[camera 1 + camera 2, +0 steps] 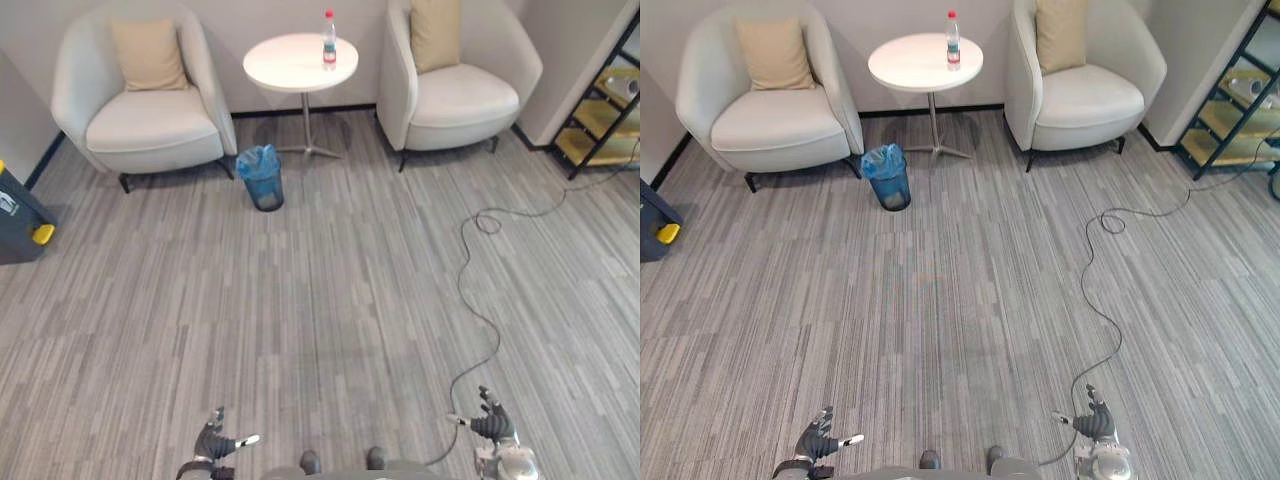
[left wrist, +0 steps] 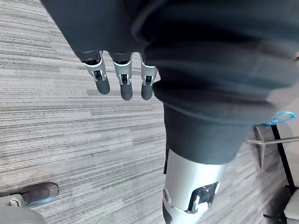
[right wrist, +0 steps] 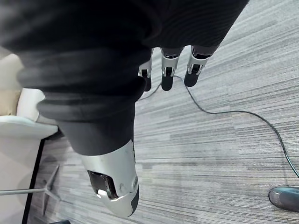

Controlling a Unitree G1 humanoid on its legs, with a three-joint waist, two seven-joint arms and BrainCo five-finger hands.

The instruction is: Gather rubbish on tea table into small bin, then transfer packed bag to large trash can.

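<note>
**Both hands empty, rubbish far across the room**

Left eye view: the bottle stands upright on the round white desk, far across the floor between the left armchair and the right armchair. The small bin, lined with a blue bag, sits on the carpet just left of the desk's foot. The dark large trash can is at the left edge. The left hand and right hand hang at the near edge, well apart from all of these.

Right eye view: a shelf stands far right.

Left wrist view: the left hand's fingers hang straight and released, grasping nothing, above the carpet.

Right wrist view: the right hand's fingers are likewise loose and empty.
</note>
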